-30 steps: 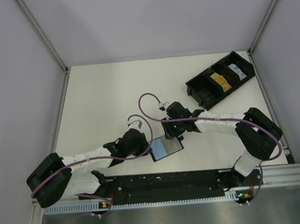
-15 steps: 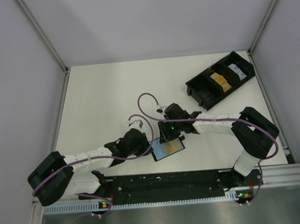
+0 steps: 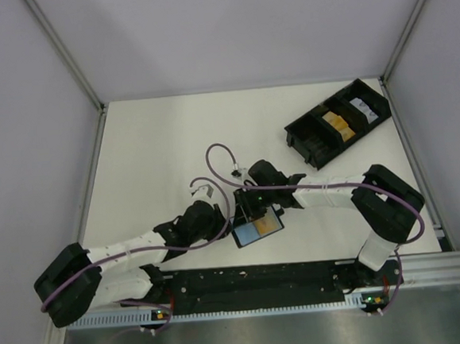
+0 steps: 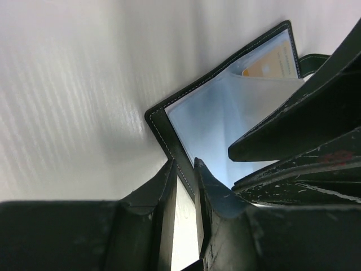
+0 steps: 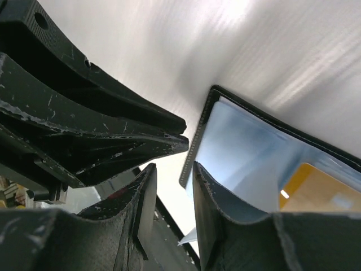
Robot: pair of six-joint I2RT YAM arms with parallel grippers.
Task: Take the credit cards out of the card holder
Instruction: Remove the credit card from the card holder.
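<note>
orange card now showing in the open card holder

the card holder point(image 3: 271, 222) lies open on the worktop point(image 3: 172, 145), close to its near edge and about midway along. over the last second an orange-yellow credit card point(image 5: 316, 189) has come into sight against its blue-grey inside. the right gripper point(image 5: 172, 180) has moved onto the holder's left border, jaws narrowing; whether they pinch anything i cannot tell. the left gripper point(image 4: 185, 178) looks slightly open at the holder's edge beside it. the card seems to be still in place, not yet free.
</note>
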